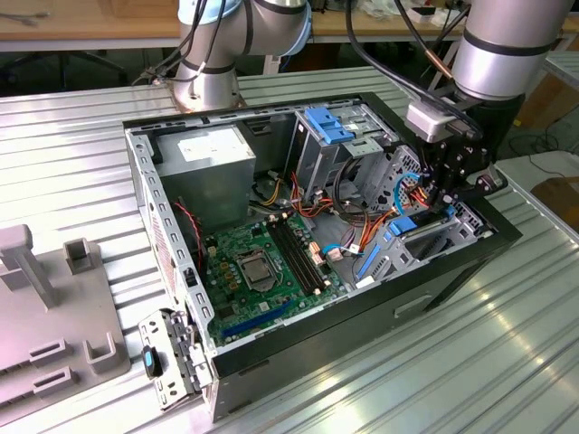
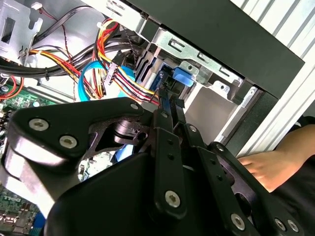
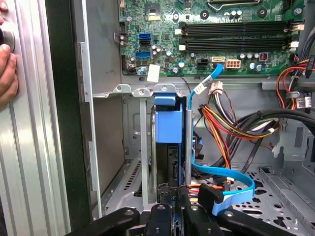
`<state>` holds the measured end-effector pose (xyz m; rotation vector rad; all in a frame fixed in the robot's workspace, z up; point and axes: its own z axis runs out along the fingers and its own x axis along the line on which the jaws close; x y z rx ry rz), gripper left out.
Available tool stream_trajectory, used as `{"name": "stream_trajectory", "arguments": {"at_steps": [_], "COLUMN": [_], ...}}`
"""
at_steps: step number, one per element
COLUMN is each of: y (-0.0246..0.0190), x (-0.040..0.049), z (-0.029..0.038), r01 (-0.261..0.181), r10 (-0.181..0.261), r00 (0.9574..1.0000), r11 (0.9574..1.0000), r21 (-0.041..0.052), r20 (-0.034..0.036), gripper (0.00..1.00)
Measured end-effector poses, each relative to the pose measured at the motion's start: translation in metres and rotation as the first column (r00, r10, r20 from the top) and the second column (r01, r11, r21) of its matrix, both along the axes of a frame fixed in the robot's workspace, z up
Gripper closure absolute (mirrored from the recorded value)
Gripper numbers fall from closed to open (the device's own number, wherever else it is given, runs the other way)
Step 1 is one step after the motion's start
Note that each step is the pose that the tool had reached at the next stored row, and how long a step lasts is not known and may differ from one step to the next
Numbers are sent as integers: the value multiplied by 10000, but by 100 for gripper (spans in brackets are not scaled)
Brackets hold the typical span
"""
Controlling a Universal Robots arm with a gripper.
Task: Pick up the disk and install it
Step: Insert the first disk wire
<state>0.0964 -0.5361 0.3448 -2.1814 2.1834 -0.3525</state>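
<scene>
Open case (image 1: 362, 298): hand (image 3: 172, 206) seemingly grips disk (image 3: 170, 123).

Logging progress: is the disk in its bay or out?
In: the disk stands between the metal bay rails, gripper at its end.

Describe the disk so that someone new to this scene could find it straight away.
Start at the open computer case on the metal table, then go to its drive bay corner under the gripper. The disk stands on edge in the metal bay, framed by bright blue rails, unlike the loose coloured cables beside it.
</scene>
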Motion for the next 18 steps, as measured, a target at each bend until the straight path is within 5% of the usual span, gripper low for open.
{"name": "stream_trajectory", "arguments": {"at_steps": [18], "y": [0], "x": [0], "z": [14], "r01": [0], "r10": [0], "r00": [10000], "r11": [10000], "r21": [6], "r20": [1], "gripper": [84]}}
